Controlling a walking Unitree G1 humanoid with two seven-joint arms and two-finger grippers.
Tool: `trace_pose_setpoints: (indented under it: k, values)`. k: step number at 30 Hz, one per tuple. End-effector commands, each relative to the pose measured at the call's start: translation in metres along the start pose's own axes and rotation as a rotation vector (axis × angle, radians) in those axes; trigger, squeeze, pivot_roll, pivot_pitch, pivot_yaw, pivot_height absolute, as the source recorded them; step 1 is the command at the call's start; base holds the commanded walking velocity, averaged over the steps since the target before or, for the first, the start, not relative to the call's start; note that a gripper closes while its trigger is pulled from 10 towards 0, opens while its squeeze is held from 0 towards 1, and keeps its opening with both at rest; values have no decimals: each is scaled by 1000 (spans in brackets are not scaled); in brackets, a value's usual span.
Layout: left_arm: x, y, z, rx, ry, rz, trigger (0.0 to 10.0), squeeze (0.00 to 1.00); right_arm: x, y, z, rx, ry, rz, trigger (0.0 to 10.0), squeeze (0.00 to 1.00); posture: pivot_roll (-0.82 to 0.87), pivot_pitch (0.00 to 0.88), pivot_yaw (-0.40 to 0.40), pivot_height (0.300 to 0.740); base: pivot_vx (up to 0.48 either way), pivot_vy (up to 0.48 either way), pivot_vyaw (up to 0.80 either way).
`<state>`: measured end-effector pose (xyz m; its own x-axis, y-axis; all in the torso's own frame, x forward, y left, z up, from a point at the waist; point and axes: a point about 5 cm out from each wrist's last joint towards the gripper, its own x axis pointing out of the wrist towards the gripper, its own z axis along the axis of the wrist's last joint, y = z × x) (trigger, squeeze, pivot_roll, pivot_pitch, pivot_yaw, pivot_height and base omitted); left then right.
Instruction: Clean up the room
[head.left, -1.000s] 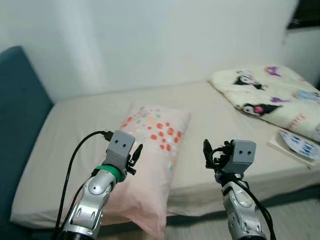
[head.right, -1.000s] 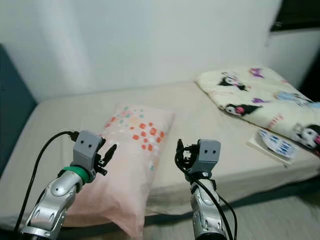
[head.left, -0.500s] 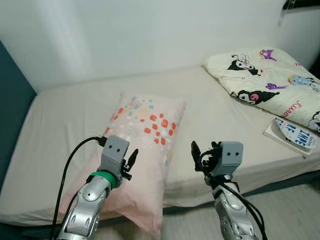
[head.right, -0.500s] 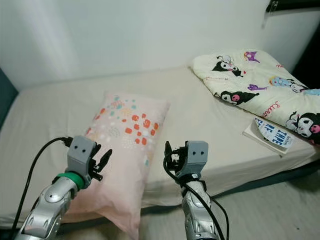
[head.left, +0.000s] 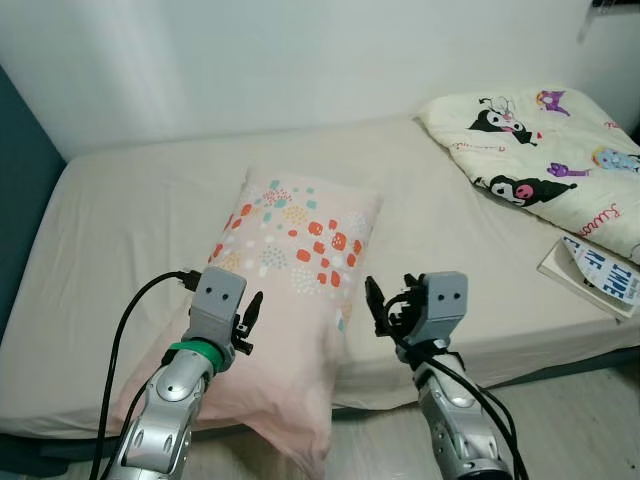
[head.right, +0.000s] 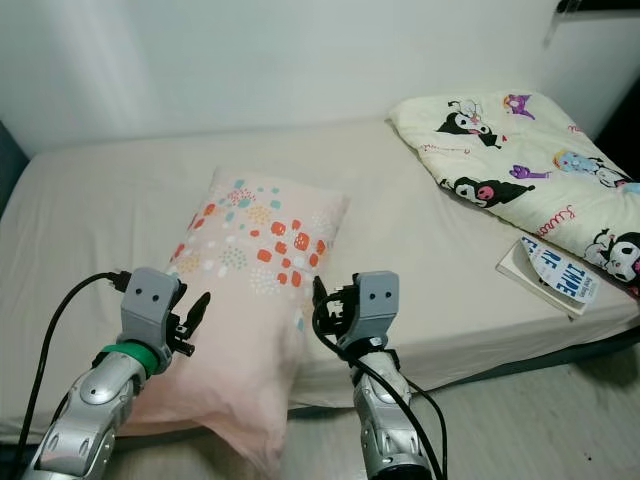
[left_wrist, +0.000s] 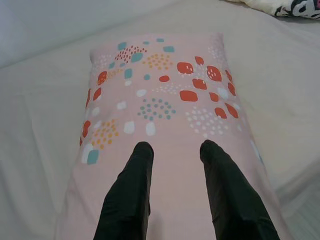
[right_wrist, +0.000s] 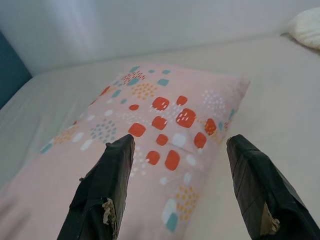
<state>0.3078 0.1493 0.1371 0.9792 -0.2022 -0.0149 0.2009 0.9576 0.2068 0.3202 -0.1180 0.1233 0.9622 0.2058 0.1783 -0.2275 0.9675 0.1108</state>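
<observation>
A pink pillow (head.left: 300, 240) with red, teal and orange spots lies lengthwise on the beige bed (head.left: 130, 220), its near end hanging over the front edge. My left gripper (head.left: 250, 318) hovers open above the pillow's near left part; its two black fingers (left_wrist: 125, 195) frame the pink cloth (left_wrist: 165, 115). At the pillow's right edge, my right gripper (head.left: 378, 305) is open wide with nothing between its fingers (right_wrist: 102, 195), the spotted pillow (right_wrist: 165, 115) ahead of it.
A cream blanket with cartoon prints (head.left: 545, 160) lies folded at the bed's far right. A book or pad with a blue-and-white cover (head.left: 598, 275) rests near the right front edge. A teal headboard (head.left: 15, 190) stands at the left. Light wooden floor (head.left: 570, 420) runs below the bed.
The camera has tilted down and shifted, so the bed sits higher and fuller in view. Both grippers stay open and have come lower and closer over the pillow's near half.
</observation>
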Motion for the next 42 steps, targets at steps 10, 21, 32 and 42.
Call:
trace_pose_setpoints:
  k: [10,21,32,42]
  values:
    - [3,-4,0,15,4,-41,10000,0,-6,-4,-7,15,27,-29,10000,0,-100,101,104,738,0,0,0]
    - [4,-1,0,-1,5,-19,10000,0,-4,-3,-7,13,30,-24,10000,0,-97,92,101,738,0,163,0]
    - [4,1,0,4,5,-11,10000,0,-2,0,-6,17,25,-4,10000,0,-93,88,102,738,0,323,0]
    - [4,1,1,4,3,-9,10000,0,-2,2,-8,20,33,4,10000,0,-90,89,105,738,0,377,0]
